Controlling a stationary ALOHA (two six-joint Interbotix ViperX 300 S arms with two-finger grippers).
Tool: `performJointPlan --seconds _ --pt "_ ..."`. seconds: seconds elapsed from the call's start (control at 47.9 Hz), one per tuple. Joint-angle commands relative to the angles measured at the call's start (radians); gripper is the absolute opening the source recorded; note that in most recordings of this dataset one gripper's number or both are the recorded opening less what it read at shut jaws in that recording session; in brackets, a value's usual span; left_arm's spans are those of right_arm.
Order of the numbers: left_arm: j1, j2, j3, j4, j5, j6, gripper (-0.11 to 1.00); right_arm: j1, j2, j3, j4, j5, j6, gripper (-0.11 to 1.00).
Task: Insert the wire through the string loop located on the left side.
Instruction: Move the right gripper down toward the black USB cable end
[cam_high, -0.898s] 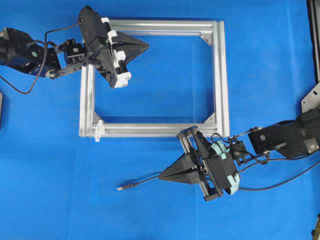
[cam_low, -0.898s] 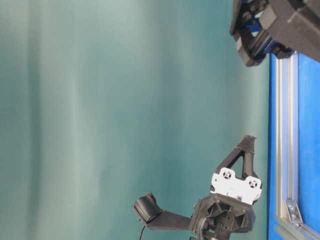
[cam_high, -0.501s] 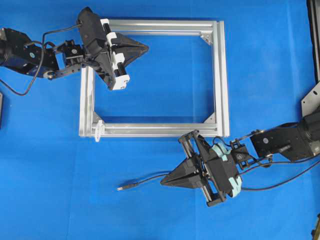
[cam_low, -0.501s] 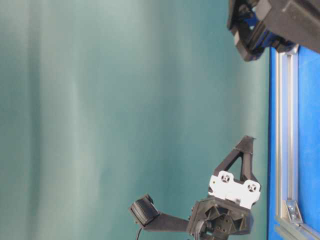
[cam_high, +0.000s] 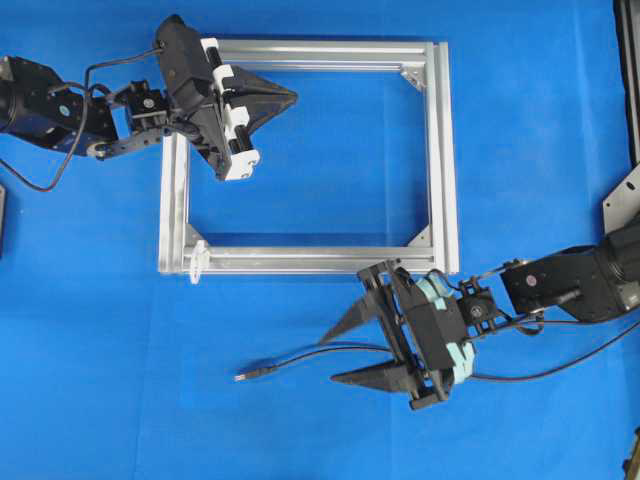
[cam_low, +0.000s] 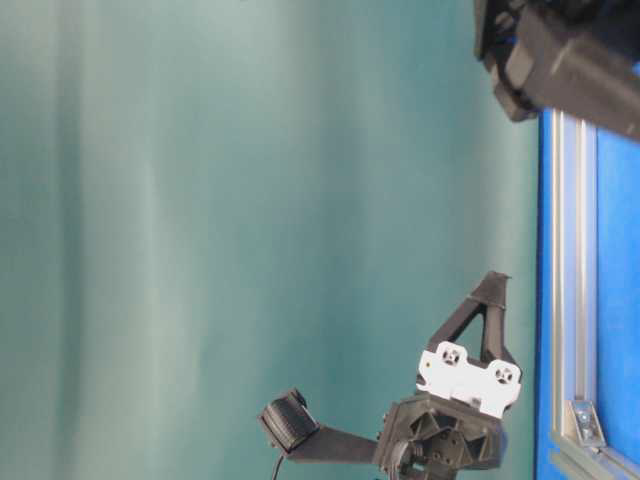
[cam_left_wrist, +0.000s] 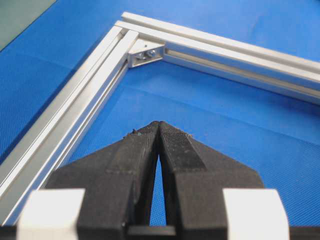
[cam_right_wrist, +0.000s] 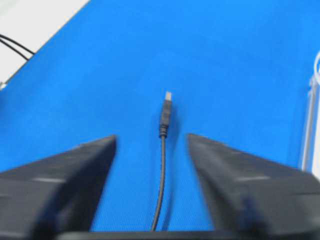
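The right hand (cam_high: 345, 352) has just spread its fingers wide, with the wire (cam_high: 300, 358) lying loose between them on the blue worktop (cam_high: 100, 380), not gripped. The left hand (cam_high: 290, 95) stays closed and empty over the aluminium frame (cam_high: 440, 150). The string loop (cam_high: 196, 258) sits at the frame's lower-left corner, well apart from the plug, so threading likely needs a grasp first.

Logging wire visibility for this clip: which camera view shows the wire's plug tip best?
The right wrist view: the wire runs up between the open right gripper fingers, plug tip centred. The overhead view shows only part of the wire lying on the blue mat, tip small. The left wrist and table-level views show none of it.
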Motion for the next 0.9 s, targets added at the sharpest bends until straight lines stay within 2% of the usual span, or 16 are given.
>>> performJointPlan --seconds 0.0,0.042,0.084,0.167,0.376,0.606,0.878 --pt "-0.002 -0.028 -0.008 0.003 -0.005 0.002 0.0 0.002 -0.026 -0.014 0.012 0.0 0.0 0.75" --pt "-0.002 -0.028 -0.008 0.003 -0.005 0.002 0.0 0.0 -0.026 -0.014 0.017 0.002 0.0 0.85" --pt "-0.002 -0.028 -0.008 0.003 -0.006 0.003 0.0 0.0 -0.025 -0.015 0.018 0.003 0.0 0.91" --pt "-0.002 -0.028 -0.009 0.003 -0.008 0.006 0.0 0.0 -0.02 -0.018 0.025 0.003 0.0 0.86" --pt "-0.002 -0.028 -0.009 0.003 -0.009 0.006 0.0 -0.003 0.046 -0.055 0.055 -0.002 0.0 0.88" --pt "-0.002 -0.028 -0.009 0.003 -0.009 0.006 0.0 -0.002 0.184 -0.144 0.072 0.003 0.003 0.88" --pt "-0.002 -0.028 -0.006 0.003 -0.009 0.006 0.0 -0.003 0.262 -0.206 0.081 0.003 0.005 0.88"
